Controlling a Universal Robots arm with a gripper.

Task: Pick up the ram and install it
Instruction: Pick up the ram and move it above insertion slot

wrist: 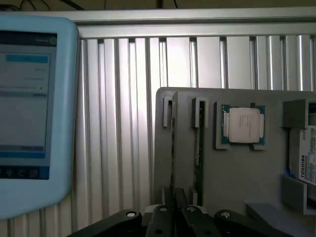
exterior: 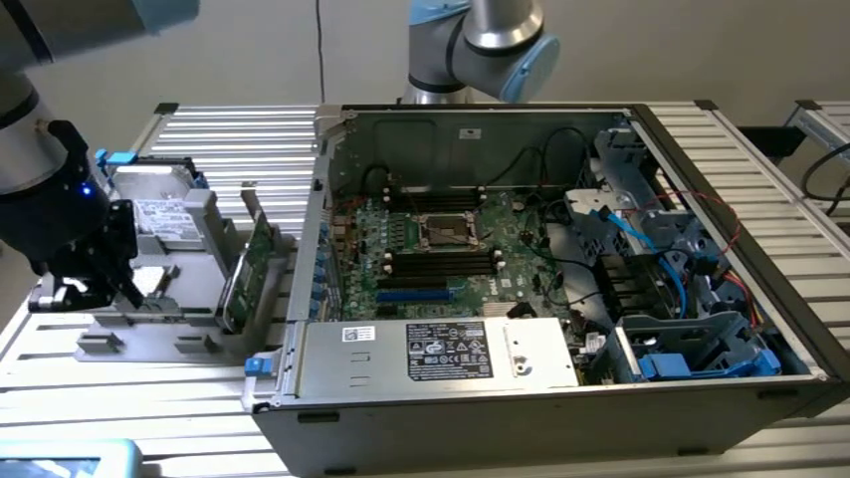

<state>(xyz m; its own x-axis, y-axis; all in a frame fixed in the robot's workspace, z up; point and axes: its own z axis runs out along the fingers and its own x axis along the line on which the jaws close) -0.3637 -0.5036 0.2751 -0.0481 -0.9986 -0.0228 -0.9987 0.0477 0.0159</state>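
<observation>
A: Tool state?

B: Gripper [wrist: 173, 195] is clenched. Its dark fingers are pinched on either side of the ram [wrist: 174, 148], gripping the thin board by its upper edge.

A: Where's the ram?

B: On edge above the grey holder [wrist: 232, 173], over the slot closest to the holder's outer edge, with bare table [wrist: 123, 123] slats just past it. Its far end is up clear of the slot's small bracket. It has been lifted out.

A: What's next to it?

B: A second stick [wrist: 197, 143] stands in the next slot, parallel and just beside it. Then a processor [wrist: 243, 125] lies flat in a square pocket. A hard drive [wrist: 305, 158] sits at the holder's opposite edge.

A: And the wider scene?

B: The holder is toward the table's edge, on the exterior view's left. A green expansion card [exterior: 253, 269] stands upright at the holder's side nearest the computer case [exterior: 531, 423]. The case lies open on the table's middle with its motherboard [exterior: 452, 249] exposed and long dark slots beside the socket. A pale blue tablet [wrist: 29, 98] with a lit screen rests on the slats, well apart from the holder.
</observation>
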